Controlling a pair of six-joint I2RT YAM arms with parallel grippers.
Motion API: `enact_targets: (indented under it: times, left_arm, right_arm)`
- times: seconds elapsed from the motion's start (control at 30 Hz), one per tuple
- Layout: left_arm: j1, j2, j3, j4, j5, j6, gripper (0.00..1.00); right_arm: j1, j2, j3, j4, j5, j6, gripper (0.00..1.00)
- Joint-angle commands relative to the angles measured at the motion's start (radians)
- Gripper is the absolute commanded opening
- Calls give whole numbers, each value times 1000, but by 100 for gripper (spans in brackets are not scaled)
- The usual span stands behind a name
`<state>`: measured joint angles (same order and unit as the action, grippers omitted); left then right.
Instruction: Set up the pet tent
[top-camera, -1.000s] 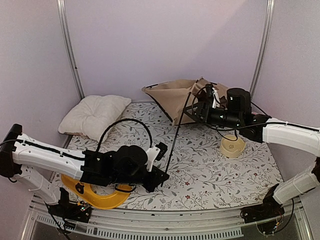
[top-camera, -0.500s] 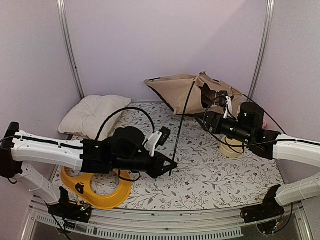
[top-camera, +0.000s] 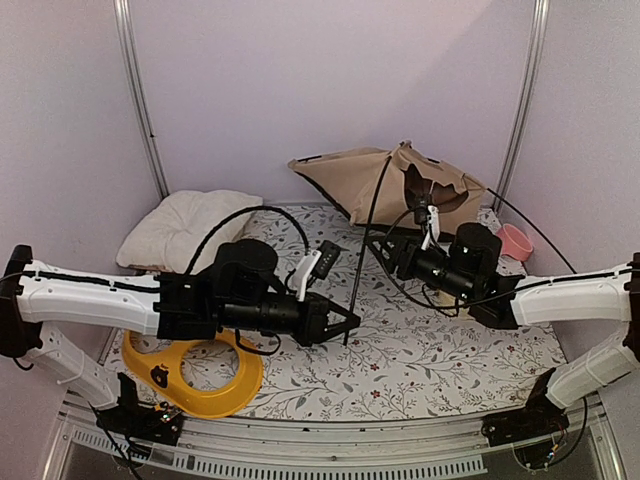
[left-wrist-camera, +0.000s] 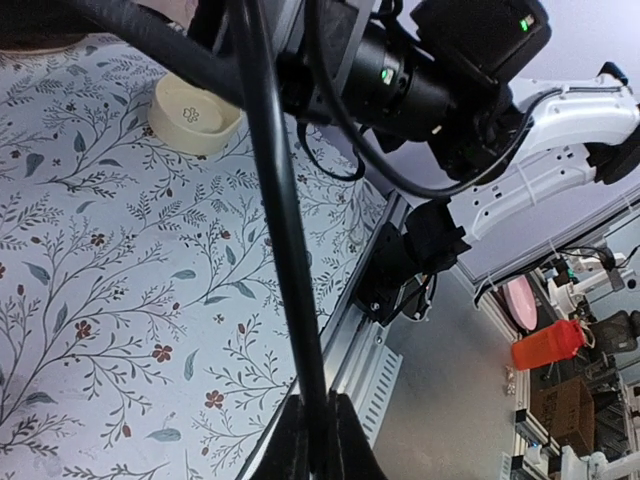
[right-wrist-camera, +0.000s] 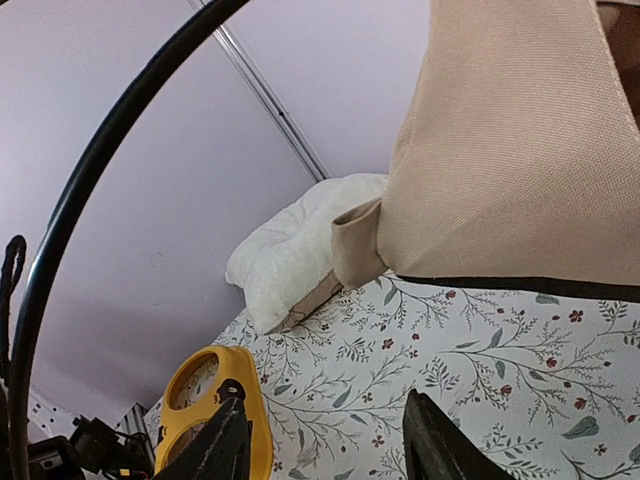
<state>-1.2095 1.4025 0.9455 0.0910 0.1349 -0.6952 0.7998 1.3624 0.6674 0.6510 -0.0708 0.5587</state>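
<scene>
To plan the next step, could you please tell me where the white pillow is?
In the top view the white pillow lies at the far-left corner of the floral cloth, left of the beige pet tent and beyond the yellow tray.

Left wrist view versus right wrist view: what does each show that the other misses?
Left wrist only: the left gripper pinching a black pole, a cream bowl, the right arm. Right wrist only: the tent canvas, white pillow, yellow tray, and the right gripper, jaws open. Both: a black pole and the floral tablecloth.
</scene>
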Motion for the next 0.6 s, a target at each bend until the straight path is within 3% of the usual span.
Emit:
enact_targets:
  times: [0.0,0.17,0.33,0.4,0.47,0.57]
  left_arm:
    - [38,-8,26,98,34,0,0]
    - [58,-8,41,102,67,-3,0]
    - [70,2,52,121,110,-11,0]
    - [72,10,58,128,125,-14,0]
    - [72,15,62,135,140,-20,0]
    - [73,20,61,148,153,-28,0]
  right_arm:
    - [91,42,-25,171,290,-223,54]
    - [150,151,-53,423,451,-418,55]
    - [195,351,-93,913,565,-720,60]
    - [218,460,-80,1146,618,-854,68]
    - [230,534,-17,1181,659,-989,70]
    - [236,596,59,1182,681,-1039,67]
